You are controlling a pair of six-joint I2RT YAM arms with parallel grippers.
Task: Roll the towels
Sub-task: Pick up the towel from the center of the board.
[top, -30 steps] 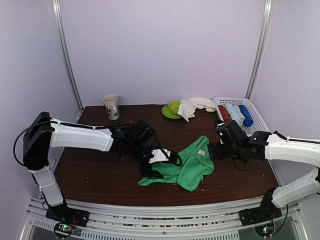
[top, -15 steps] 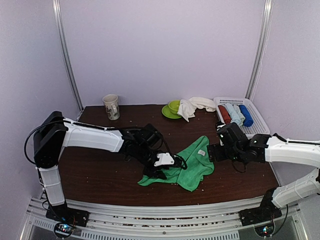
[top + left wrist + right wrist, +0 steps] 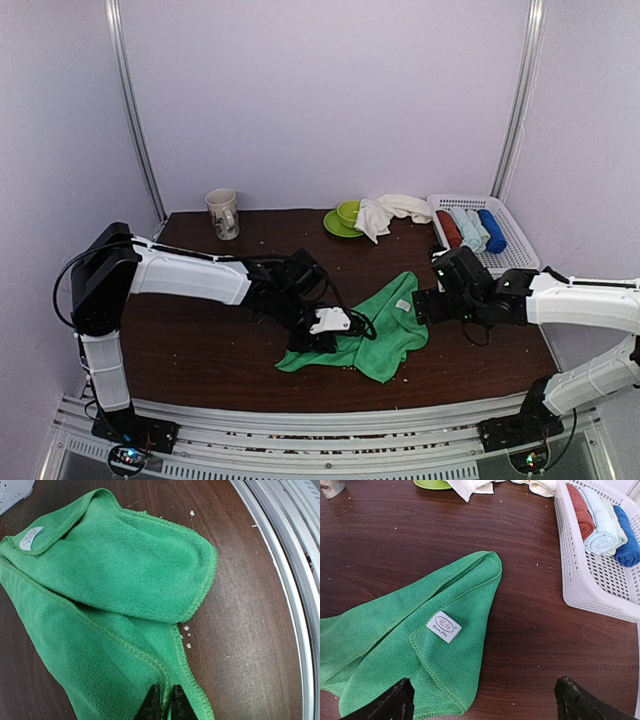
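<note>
The green towel (image 3: pixel 385 325) lies crumpled on the desk (image 3: pixel 200 340), its edge pinched in the nearly closed left gripper (image 3: pixel 163 706). The right gripper (image 3: pixel 482 700) hangs wide open beside it, empty. The cream towel (image 3: pixel 385 210) lies at the back.

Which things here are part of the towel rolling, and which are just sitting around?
Part of the job: green towel.

Just lying about: mug; green cup; saucer; white towel; basket; towel rolls in it.
</note>
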